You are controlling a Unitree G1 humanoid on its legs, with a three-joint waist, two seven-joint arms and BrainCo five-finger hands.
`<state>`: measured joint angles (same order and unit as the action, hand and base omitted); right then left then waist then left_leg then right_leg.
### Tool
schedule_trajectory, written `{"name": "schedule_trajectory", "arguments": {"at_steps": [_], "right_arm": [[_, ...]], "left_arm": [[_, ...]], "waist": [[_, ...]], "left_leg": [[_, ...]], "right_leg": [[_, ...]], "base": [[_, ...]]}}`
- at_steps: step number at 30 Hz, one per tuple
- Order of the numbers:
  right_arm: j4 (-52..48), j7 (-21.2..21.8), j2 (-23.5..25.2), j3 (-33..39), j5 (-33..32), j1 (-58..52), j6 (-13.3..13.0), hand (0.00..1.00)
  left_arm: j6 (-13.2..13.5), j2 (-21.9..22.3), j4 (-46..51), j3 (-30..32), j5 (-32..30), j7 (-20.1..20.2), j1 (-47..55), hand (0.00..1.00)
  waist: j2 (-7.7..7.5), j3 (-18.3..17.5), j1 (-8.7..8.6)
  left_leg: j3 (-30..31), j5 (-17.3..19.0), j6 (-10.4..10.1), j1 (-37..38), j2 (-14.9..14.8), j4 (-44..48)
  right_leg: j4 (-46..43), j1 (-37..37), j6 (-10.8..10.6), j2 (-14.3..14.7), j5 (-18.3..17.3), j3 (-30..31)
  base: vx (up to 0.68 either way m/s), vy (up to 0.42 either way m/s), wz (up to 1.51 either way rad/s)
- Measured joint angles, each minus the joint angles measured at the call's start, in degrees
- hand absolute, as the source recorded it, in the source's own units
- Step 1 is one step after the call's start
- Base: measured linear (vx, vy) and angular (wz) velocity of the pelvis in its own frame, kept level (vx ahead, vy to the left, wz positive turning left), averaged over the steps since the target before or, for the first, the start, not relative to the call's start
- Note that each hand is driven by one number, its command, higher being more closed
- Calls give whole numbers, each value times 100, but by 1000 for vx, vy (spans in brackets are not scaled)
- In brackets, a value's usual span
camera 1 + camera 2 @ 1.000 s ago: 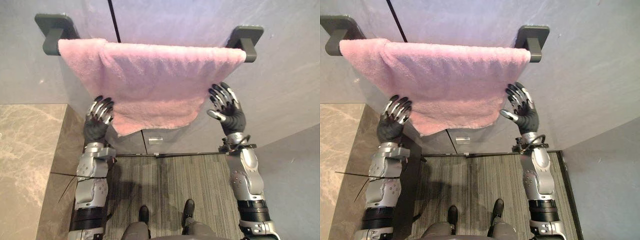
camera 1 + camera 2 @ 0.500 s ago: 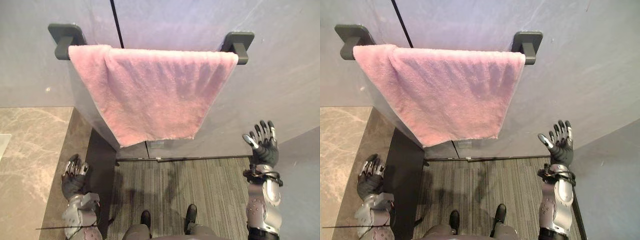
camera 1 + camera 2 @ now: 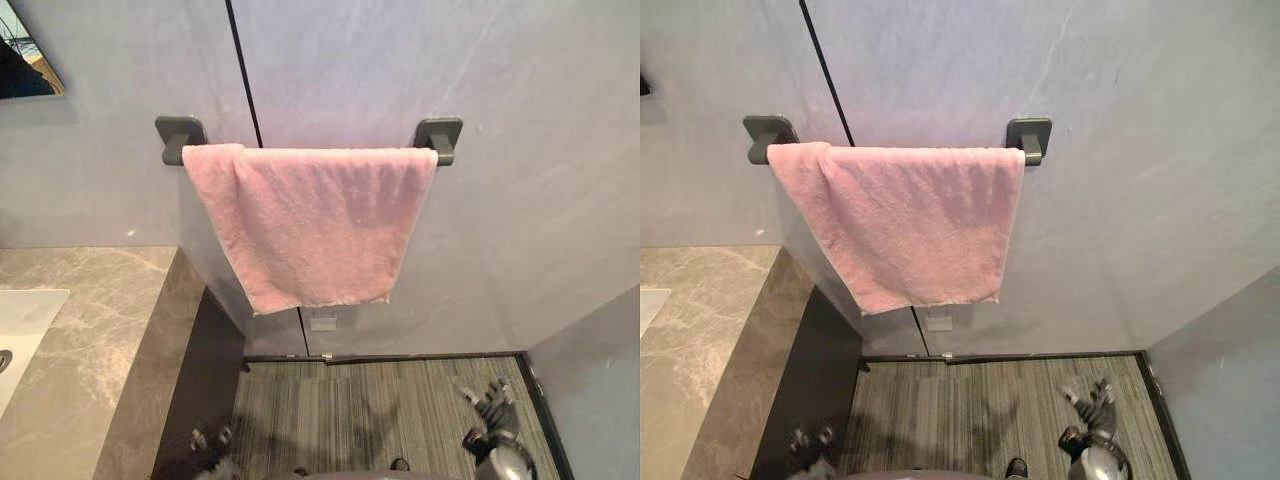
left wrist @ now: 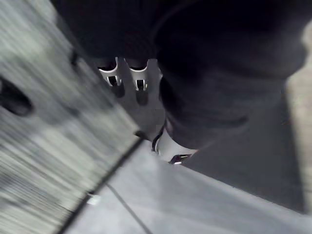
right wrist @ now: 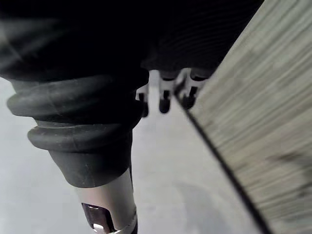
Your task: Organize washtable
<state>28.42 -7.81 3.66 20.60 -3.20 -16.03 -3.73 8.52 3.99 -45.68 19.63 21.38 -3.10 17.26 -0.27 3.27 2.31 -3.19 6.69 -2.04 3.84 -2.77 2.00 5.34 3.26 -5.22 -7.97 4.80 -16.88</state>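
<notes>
Both hands have dropped away from the towel since a second ago and now hang low near the floor; the whole view has pulled back too, so that part's the camera, not the towel moving.

The pink towel is draped over the wall rail between its two dark brackets, spanning nearly the full width so it hangs by its own weight with nothing gripping it; there's a fold bunched near the bracket on the robot's left and the bottom hem runs a bit slanted, so it's hung but not perfectly square.

The right hand sits down over the striped carpet, fingers spread and empty; the left hand is low beside the dark cabinet side, fingers loose, holding nothing as far as I can tell.

Off to the left: marble counter with the edge of a white sink; looks to me like the towel step is basically done.
</notes>
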Motion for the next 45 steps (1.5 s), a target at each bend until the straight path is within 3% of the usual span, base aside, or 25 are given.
{"name": "schedule_trajectory", "arguments": {"at_steps": [2,6,9,11,12,14,16,18,20,21,27,32,33,34,35,37,39,40,41,43,44,45], "right_arm": [[856,2,-26,0,530,-8,62,0],[1507,33,-240,-98,858,154,193,0],[1902,37,-376,-103,842,354,290,0],[1939,40,-361,-133,806,380,302,0],[1974,44,-295,-153,804,315,304,0],[2086,60,-218,-365,839,377,311,0],[2157,71,-277,-431,859,544,310,0],[2235,101,-376,-783,979,787,309,0],[2235,192,-474,-1141,1201,995,292,0],[2246,191,-464,-1224,1266,1006,295,0],[2253,26,-409,-1443,1280,1020,306,0],[2353,48,-422,-1657,1739,1146,347,0],[2379,41,-396,-1635,1730,1184,369,0],[2433,33,-311,-1567,1725,1231,395,0],[2460,33,-246,-1460,1725,1238,390,0],[2503,25,-207,-1094,1542,1262,414,0],[2469,26,-397,-829,1478,1361,403,0],[2521,38,-447,-663,1482,1398,403,0],[2758,38,-353,-453,1490,1406,378,0],[2850,39,-366,-294,1423,1375,391,0],[2815,36,-430,-208,1317,1322,325,0],[2822,35,-482,-154,1278,1322,304,0]], "left_arm": [[-25,-101,-554,137,-503,-178,-53,0],[-196,-236,-968,337,-1483,-387,-115,0],[-388,-374,-1113,321,-2104,-474,-323,0],[-436,-445,-1104,324,-2204,-477,-345,0],[-435,-512,-1098,335,-2198,-484,-342,0],[-425,-620,-1046,362,-2129,-483,-354,0],[-426,-610,-1063,347,-2030,-486,-406,0],[-417,-573,-1077,297,-1915,-523,-509,0],[-416,-453,-1107,227,-1780,-600,-612,0],[-412,-427,-1106,223,-1755,-602,-603,0],[-415,-326,-1109,256,-1471,-576,-538,0],[-416,-186,-1116,615,-1115,-549,-471,0],[-419,-180,-1124,657,-1079,-549,-466,0],[-422,-163,-1183,822,-1062,-530,-507,0],[-423,-147,-1189,919,-1047,-511,-549,0],[-429,-69,-1226,1245,-938,-462,-667,0],[-433,36,-1232,1146,-848,-455,-582,0],[-406,-15,-1248,1004,-847,-427,-672,0],[-384,-254,-1361,1211,-827,-425,-966,0],[-419,-290,-1396,1136,-801,-451,-807,0],[-431,-320,-1526,1018,-808,-462,-724,0],[-429,-323,-1551,900,-809,-463,-705,0]], "waist": [[-35,-18,15],[-46,25,2],[-64,51,-1],[-89,122,-40],[-220,82,-14],[-478,63,75],[-479,55,169],[-420,90,199],[-156,253,196],[-118,288,202],[-9,359,264],[61,496,338],[62,495,326],[-30,474,310],[-103,469,304],[-121,608,328],[304,674,259],[359,630,122],[-7,739,-87],[-126,684,-104],[-50,643,-245],[42,607,-295]], "left_leg": [[10,-10,-11,2,-5,-6],[8,-53,-2,-133,28,3],[189,-141,68,-370,98,68],[456,-223,59,-391,99,90],[736,-287,0,-405,144,104],[1107,-369,-125,-519,291,202],[1249,-480,-181,-652,280,223],[1405,-616,-255,-943,310,241],[1692,-796,-379,-1096,253,252],[1741,-813,-403,-1092,231,253],[1866,-804,-466,-1098,-45,419],[1960,-770,-465,-1125,-18,681],[1924,-732,-403,-1139,-40,640],[1722,-663,-301,-1172,-111,565],[1544,-569,-146,-1353,-116,821],[935,-517,-73,-1928,-113,2467],[592,-415,90,-1973,-230,2545],[1010,-658,-189,-1788,-192,1496],[96,-161,364,-1775,-427,2189],[-914,22,153,-1189,-931,2708],[-1374,-73,112,-839,-1253,2591],[-1513,-220,-58,-683,-1310,2315]], "right_leg": [[-2,0,1,7,2,0],[-454,-377,-8,-67,-127,134],[-1574,-978,-138,-226,-526,482],[-2912,-1217,-22,-307,-1214,946],[-3594,-1191,-71,-279,-1469,1138],[-3421,-963,-89,-275,-1830,1352],[-3098,-823,-55,-272,-1947,1199],[-2809,-778,-7,-212,-2148,1179],[-2942,-874,72,-69,-2259,1139],[-3008,-874,105,-42,-2283,1122],[-3265,-664,263,210,-2502,731],[-3358,-450,308,286,-2531,536],[-3331,-441,348,289,-2490,479],[-3114,-426,514,182,-2311,329],[-3034,-443,525,98,-2208,154],[-2984,-423,499,-97,-2083,-152],[-3414,-598,638,130,-2061,-297],[-2946,-812,936,539,-2231,64],[-2196,-608,722,281,-1503,-247],[-2174,-441,660,-29,-1438,-647],[-2189,-363,634,-214,-1435,-1086],[-2245,-341,590,-309,-1438,-1290]], "base": [[-50,-22,0],[-70,5,-9],[-72,6,34],[-42,-29,90],[18,-135,106],[22,-238,102],[-75,-165,54],[-192,-167,52],[-226,-152,59],[-251,-140,38],[-204,-119,34],[-65,-37,29],[-15,-10,42],[-4,52,48],[-6,117,67],[4,101,75],[-4,4,106],[-66,-98,245],[-80,-90,243],[37,-4,189],[41,129,174],[-13,212,218]]}}
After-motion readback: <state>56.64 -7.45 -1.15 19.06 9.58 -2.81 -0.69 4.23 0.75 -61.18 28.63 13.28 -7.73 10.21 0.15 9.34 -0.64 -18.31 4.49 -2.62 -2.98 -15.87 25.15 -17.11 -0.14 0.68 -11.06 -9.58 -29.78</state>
